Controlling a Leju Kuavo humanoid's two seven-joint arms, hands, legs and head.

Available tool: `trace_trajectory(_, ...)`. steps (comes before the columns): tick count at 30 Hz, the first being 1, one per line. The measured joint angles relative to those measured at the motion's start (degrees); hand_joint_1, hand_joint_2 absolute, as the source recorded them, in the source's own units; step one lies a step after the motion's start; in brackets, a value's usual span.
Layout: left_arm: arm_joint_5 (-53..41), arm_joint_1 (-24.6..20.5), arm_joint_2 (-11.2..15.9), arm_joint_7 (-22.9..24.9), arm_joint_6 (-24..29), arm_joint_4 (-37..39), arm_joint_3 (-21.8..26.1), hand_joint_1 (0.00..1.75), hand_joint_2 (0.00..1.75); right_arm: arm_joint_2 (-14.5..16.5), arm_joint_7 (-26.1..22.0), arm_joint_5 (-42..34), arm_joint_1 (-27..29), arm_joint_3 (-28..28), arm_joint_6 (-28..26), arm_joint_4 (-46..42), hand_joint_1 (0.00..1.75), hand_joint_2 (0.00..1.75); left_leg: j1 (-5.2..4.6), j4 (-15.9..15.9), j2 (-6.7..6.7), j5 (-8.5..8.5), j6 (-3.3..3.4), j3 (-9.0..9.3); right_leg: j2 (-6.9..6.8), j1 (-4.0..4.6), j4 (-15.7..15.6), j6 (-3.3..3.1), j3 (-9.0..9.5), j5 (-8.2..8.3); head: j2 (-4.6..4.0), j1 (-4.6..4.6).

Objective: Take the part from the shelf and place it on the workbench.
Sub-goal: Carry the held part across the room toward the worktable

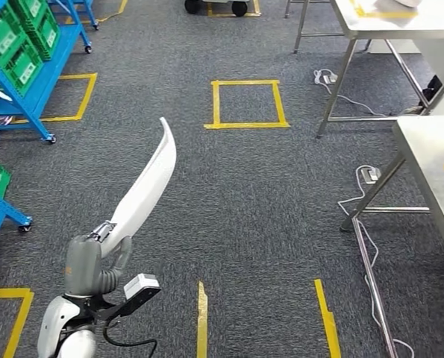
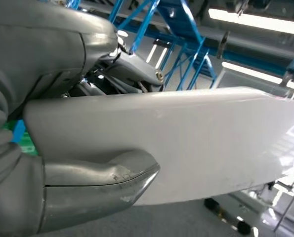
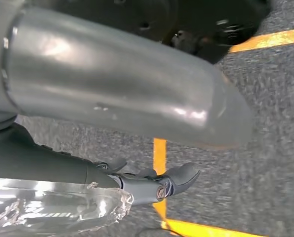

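Gripping the white part [image 1: 143, 186] at one end, the left hand [image 1: 89, 261] holds it over carpet [image 1: 248, 194]; right hand's [image 3: 111, 94] fingers [image 3: 152, 185] hang released.

factory/workshop floor: grey carpet [image 1: 236, 201] with yellow tape squares [image 1: 245, 104], blue wheeled racks [image 1: 36, 97] holding green bins [image 1: 22, 37], steel workbenches [image 1: 427, 149].
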Motion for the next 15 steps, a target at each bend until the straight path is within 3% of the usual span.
trace_trajectory(1,-0.02,0.14,0.06,0.00,0.02,0.00,0.01,1.75,1.75,-0.05,0.12,0.07,0.14,-0.08,-0.03,0.00,0.00,0.00,0.22,0.12,0.77,-0.45,-0.45,0.38,-0.28,-0.31,0.60,0.45,-0.38,0.67,0.00,0.01)
trace_trajectory(2,-0.03,0.23,0.09,0.00,0.04,0.00,0.00,1.75,1.75,-0.13,0.21,0.11,0.29,-0.13,-0.05,0.00,0.00,0.00,0.54,0.28,1.48,-1.03,-0.95,0.97,-0.61,-0.62,-1.16,0.93,0.51,2.40,0.00,0.02)
trace_trajectory(4,-0.05,0.30,0.18,0.00,0.06,-0.01,0.00,1.75,1.75,-0.15,0.31,0.17,0.42,-0.16,-0.05,0.02,0.00,0.00,1.12,0.72,2.74,-2.43,-2.15,2.27,-2.27,-0.82,-7.86,1.96,4.20,5.78,0.00,0.11)
trace_trajectory(5,-0.05,0.31,0.23,0.01,0.09,-0.05,0.01,1.75,1.75,-0.05,0.35,0.19,0.30,-0.18,-0.04,0.03,0.00,0.00,1.18,1.16,3.25,-3.19,-2.76,2.65,-3.14,-0.74,-10.52,1.97,5.83,6.23,0.00,0.36)
trace_trajectory(6,-0.06,0.31,0.28,0.01,0.13,-0.11,0.01,1.75,1.75,0.06,0.44,0.22,0.18,-0.19,-0.04,0.04,0.00,0.00,1.09,1.53,3.65,-3.80,-3.24,2.92,-3.67,-0.59,-11.70,1.48,6.68,5.81,0.00,0.37)
trace_trajectory(7,-0.08,0.31,0.32,0.01,0.20,-0.19,-0.01,1.75,1.75,0.14,0.54,0.28,0.08,-0.21,-0.07,0.05,0.00,0.00,0.87,1.78,3.98,-4.26,-3.56,3.11,-3.73,-0.37,-11.61,0.60,6.96,4.87,0.00,0.14)
trace_trajectory(9,-0.12,0.28,0.33,0.01,0.40,-0.30,-0.05,1.75,1.75,0.10,0.80,0.46,0.11,-0.29,-0.16,0.04,0.00,0.00,0.89,2.05,4.53,-5.17,-3.93,3.81,-2.51,-0.37,-11.07,-1.38,7.03,3.78,0.00,-0.63)
trace_trajectory(11,-0.16,0.22,0.33,0.01,0.65,-0.43,-0.07,1.75,1.75,0.08,1.02,0.67,0.21,-0.41,-0.21,0.03,0.00,0.00,1.13,4.28,3.14,-7.09,-4.06,3.29,-1.27,-0.25,-10.75,-2.41,7.40,3.03,0.00,-1.14)
trace_trajectory(13,-0.32,0.23,0.33,0.01,0.83,-0.58,-0.07,1.75,1.75,0.08,1.05,0.83,0.19,-0.49,-0.19,0.02,0.00,0.00,1.13,11.61,0.76,-10.44,-3.79,-0.63,-0.06,-0.06,-10.78,-3.02,7.84,2.60,0.00,-1.61)
trace_trajectory(15,-0.57,0.35,0.33,0.08,0.94,-0.61,-0.09,1.75,1.75,0.08,0.93,0.97,0.20,-0.56,-0.11,0.02,0.00,0.00,0.80,19.74,-0.08,-12.37,-3.14,-6.05,1.41,0.39,-10.79,-3.50,8.46,2.05,0.00,-1.76)
